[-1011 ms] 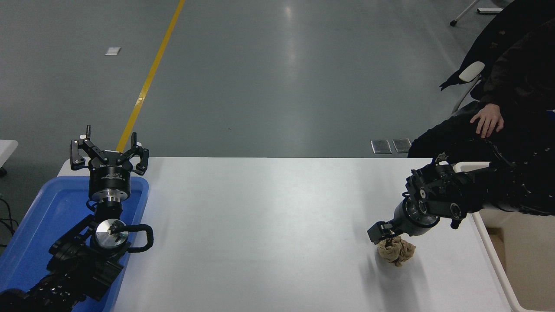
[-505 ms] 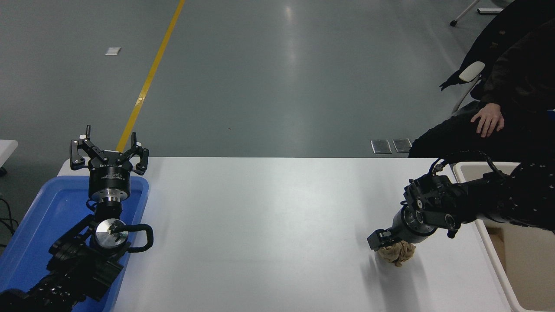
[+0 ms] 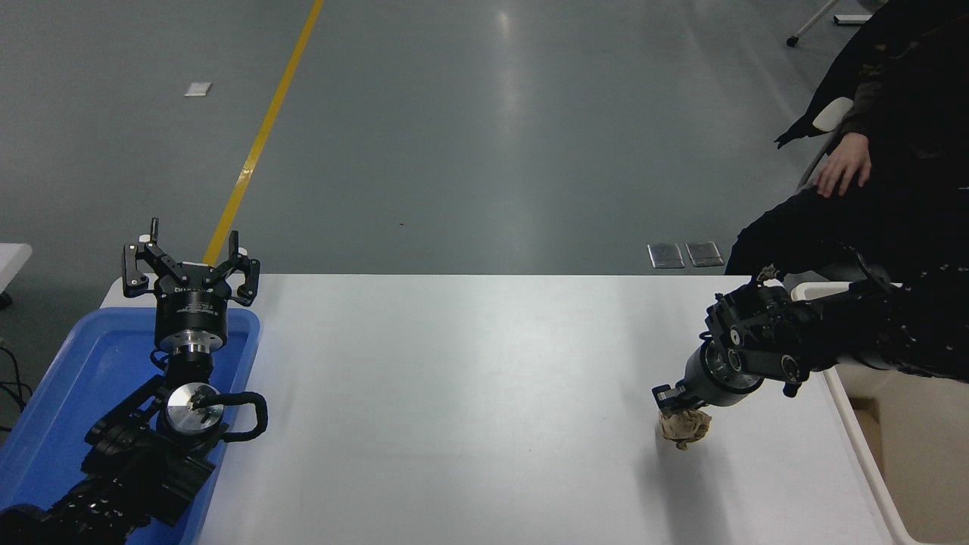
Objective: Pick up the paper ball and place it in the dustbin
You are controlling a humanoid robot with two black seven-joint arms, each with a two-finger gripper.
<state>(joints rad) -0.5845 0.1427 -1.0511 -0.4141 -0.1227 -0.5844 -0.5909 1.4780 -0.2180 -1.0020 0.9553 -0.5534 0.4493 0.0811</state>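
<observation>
Tan paper ball [image 3: 683,427] now squeezed smaller, right gripper [image 3: 676,406] clamped tighter on it, left gripper [image 3: 191,266] parked, fingers spread

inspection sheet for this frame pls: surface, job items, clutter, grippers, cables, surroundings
Surface: white table, bare in the middle.
Job's things: paper ball near the table's right edge, in the right gripper; dustbin just right of it.
Clutter: blue tray at the left edge.
Grippers: right shut on the ball; left gripper open, parked over the tray.
Cables: black loop on the left arm.
Surroundings: seated person at far right; yellow floor line.
</observation>
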